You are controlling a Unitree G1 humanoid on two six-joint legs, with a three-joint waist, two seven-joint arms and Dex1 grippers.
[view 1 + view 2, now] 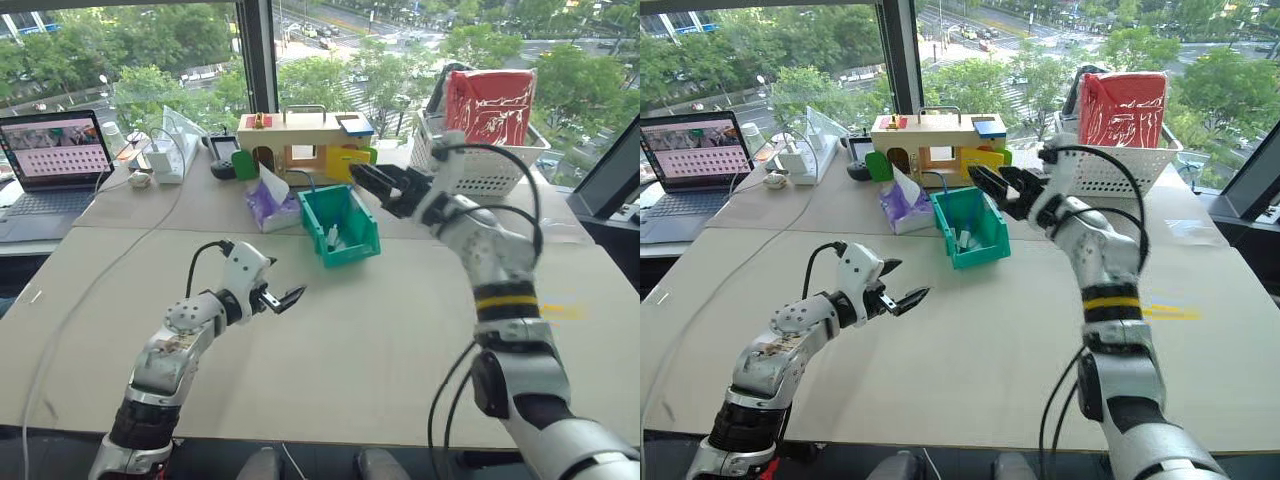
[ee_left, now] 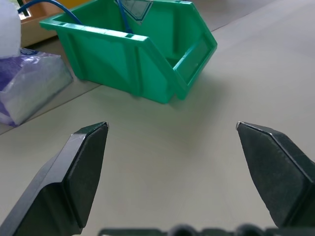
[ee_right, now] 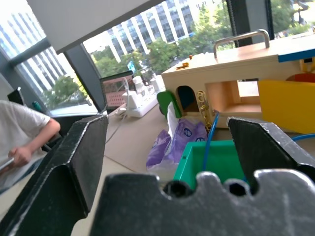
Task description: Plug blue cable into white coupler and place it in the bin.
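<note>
Left wrist view: left claw [image 2: 172, 162] wide open, empty

The coupler [image 1: 332, 238] (cable [image 1: 943, 187] attached) lies in the bin [image 1: 362, 235], right of the tissue pack [image 1: 268, 208].

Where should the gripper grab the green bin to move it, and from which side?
Grip the bin's tall back wall from above, one finger inside and one outside. That rim is straight and thin, while the front lip slopes low. Stay clear of the blue cable rising over that edge.
</note>
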